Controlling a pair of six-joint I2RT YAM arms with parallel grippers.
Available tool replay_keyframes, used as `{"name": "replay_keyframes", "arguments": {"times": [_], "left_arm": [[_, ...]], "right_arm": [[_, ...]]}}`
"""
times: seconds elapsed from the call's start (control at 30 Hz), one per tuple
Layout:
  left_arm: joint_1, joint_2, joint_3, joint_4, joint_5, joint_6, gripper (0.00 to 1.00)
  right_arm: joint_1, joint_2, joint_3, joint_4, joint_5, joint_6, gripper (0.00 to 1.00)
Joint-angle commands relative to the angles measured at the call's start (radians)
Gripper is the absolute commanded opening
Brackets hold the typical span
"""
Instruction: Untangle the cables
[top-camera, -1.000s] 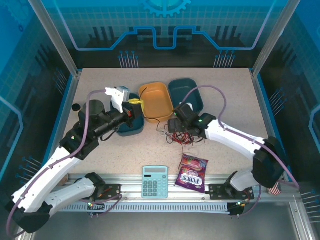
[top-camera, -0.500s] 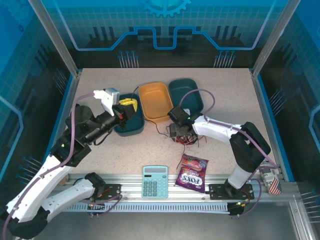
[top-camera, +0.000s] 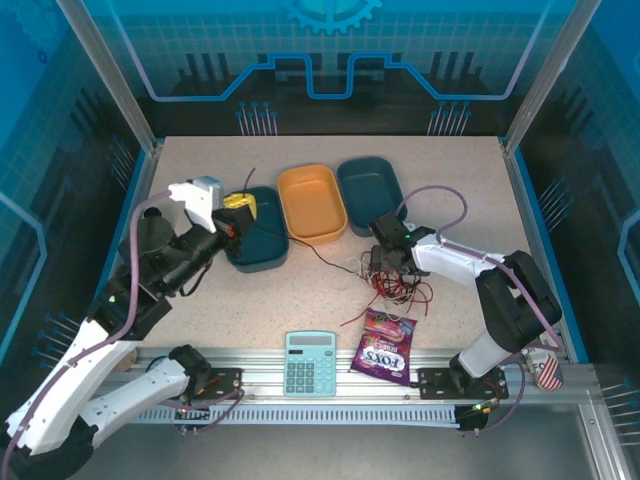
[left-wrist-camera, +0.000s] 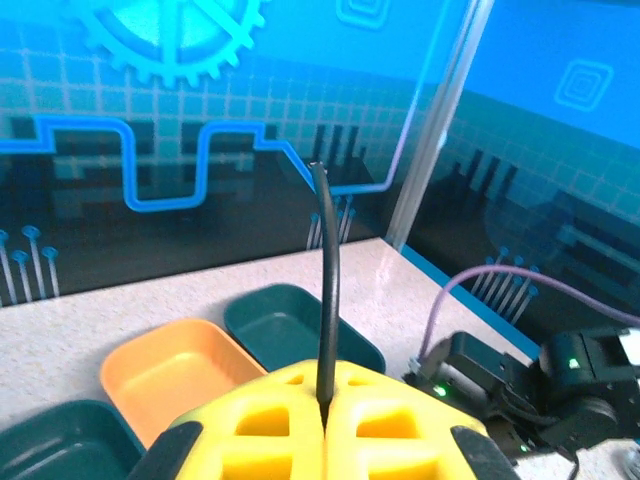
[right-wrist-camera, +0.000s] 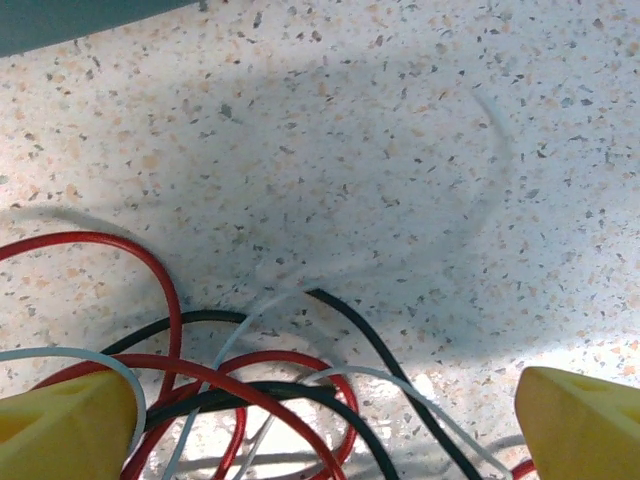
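**Black cable pinched on left; right jaws wide over tangle**

Left gripper (left-wrist-camera: 323, 405): fingers pressed together on the black cable (left-wrist-camera: 327, 300), whose end sticks up past them. It is held well above the table.

Right gripper (top-camera: 388, 268): jaws spread wide, low over the tangled cables (top-camera: 402, 290) on the table (top-camera: 460, 180), right of centre. The red cable (right-wrist-camera: 150, 262) and white cable (right-wrist-camera: 60, 354) loop between its fingertips.

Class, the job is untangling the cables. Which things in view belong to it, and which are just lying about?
Belongs to the job: black cable, pinched in the shut left gripper; red cable; white cable; open right gripper above the tangle.

Lying about: calculator; sweets bag; orange tray; left teal tray; right teal tray.
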Motion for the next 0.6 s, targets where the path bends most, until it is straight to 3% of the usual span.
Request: {"name": "replay_keyframes", "arguments": {"times": [0.0, 0.57], "left_arm": [[0.009, -0.061, 0.064, 0.021, -0.107, 0.057, 0.0], [0.009, -0.195, 0.084, 0.077, -0.253, 0.138, 0.0]], "right_arm": [[-0.024, -0.014, -0.025, 0.007, -0.004, 0.007, 0.97], [-0.051, -0.026, -0.056, 0.028, -0.039, -0.002, 0.96]]}}
